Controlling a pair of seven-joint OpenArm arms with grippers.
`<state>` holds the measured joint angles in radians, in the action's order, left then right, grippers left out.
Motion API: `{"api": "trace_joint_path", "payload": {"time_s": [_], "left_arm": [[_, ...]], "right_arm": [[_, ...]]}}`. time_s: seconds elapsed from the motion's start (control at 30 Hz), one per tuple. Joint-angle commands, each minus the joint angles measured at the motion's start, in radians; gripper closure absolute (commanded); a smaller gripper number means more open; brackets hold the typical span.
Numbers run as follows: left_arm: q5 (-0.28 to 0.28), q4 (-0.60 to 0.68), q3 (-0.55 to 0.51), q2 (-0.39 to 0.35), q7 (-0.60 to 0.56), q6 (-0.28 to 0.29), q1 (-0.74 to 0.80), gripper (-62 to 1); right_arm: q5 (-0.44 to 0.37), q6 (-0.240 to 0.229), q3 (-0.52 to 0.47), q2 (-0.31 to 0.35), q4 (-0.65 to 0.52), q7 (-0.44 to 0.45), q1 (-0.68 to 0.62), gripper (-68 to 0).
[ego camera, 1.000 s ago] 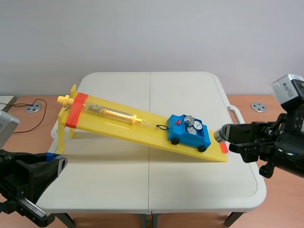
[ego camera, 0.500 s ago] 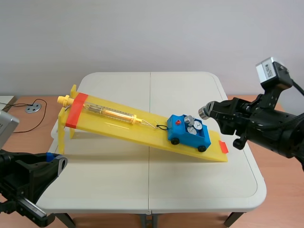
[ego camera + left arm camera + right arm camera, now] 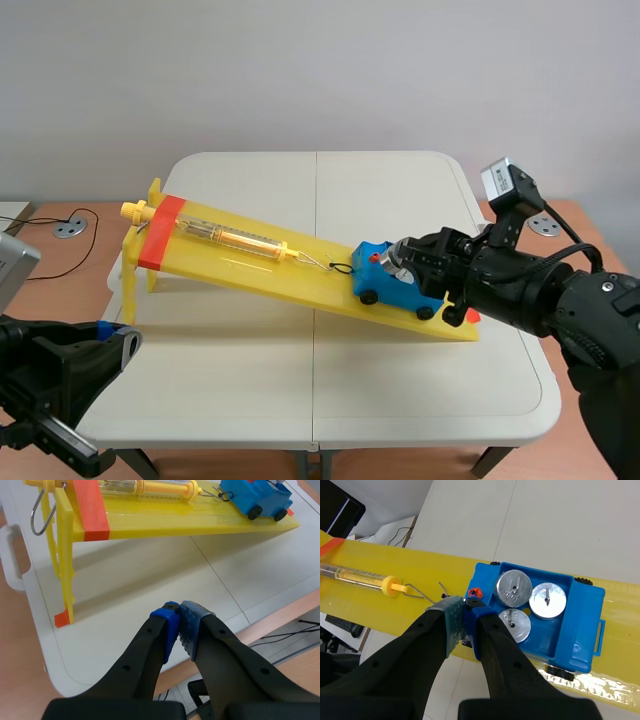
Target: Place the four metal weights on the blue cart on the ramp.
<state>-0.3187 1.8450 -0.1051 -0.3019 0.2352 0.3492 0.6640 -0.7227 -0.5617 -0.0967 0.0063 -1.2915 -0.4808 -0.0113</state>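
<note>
One blue cart (image 3: 590, 617) sits low on the single yellow ramp (image 3: 300, 282), just short of the ramp's bottom edge and hooked by wire to a spring scale (image 3: 235, 238) lying up the slope. Three weights (image 3: 514, 587) rest touching in the cart's tray, with a patch of blue floor showing beside them. The right gripper (image 3: 465, 612) hovers over the cart's uphill end, its fingers nearly together. From the scene view silver shows at its tip, but nothing is pinched there. The wrist view shows the grip itself empty. The left gripper (image 3: 179, 612) hangs over the near edge of the white table (image 3: 380, 190), well apart from the ramp, its pads pressed together on nothing.
</note>
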Motion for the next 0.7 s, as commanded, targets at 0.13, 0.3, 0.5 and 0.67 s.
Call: {"api": "trace_joint_path", "payload": {"time_s": [0.13, 0.3, 0.5, 0.67], "left_arm": [[-0.059, 0.064, -0.013, 0.005, -0.103, 0.021, -0.035, -2.7], [-0.059, 0.064, -0.013, 0.005, -0.103, 0.021, -0.035, -2.7], [-0.059, 0.064, -0.013, 0.005, -0.103, 0.021, -0.035, -2.7], [-0.059, 0.064, -0.013, 0.005, -0.103, 0.021, -0.035, -2.7]], "right_arm": [[-0.066, -0.029, -0.001, -0.002, -0.079, 0.125, 0.097, -0.6], [-0.040, 0.010, -0.001, -0.001, -0.079, 0.136, 0.097, -0.6], [-0.012, 0.027, -0.001, -0.001, -0.079, 0.158, 0.097, -0.6], [0.015, 0.050, -0.001, -0.001, -0.079, 0.174, 0.097, -0.7]]}}
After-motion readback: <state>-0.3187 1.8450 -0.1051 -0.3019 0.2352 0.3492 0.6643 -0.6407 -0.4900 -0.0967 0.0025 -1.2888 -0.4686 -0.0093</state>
